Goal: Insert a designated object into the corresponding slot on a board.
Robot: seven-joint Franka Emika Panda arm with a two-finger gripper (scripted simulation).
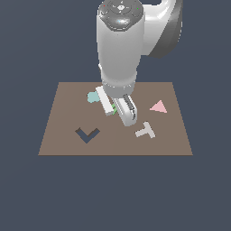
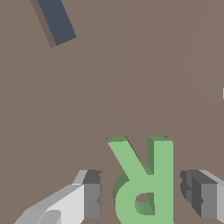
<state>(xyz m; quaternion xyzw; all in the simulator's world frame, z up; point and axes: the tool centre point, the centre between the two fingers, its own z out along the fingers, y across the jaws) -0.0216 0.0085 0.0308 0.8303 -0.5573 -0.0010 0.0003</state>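
Note:
The designated object, a light-green R (image 2: 148,183), lies flat on the brown board (image 2: 131,65). My gripper (image 2: 144,194) straddles it. One finger (image 2: 92,197) and the other finger (image 2: 199,197) stand on either side of the R with a gap on each side, so the gripper is open. In the exterior view the gripper (image 1: 118,115) is low over the middle of the board (image 1: 58,117), and only a sliver of the green R (image 1: 114,109) shows between the fingers. The R-shaped slot is not in view; the arm may hide it.
A dark blue chevron-shaped slot is cut into the board toward the exterior view's left; part of it (image 2: 57,22) shows in the wrist view. A pale grey T (image 1: 145,131) and a pink triangle (image 1: 158,107) lie toward the right. A teal piece (image 1: 93,97) lies behind the gripper.

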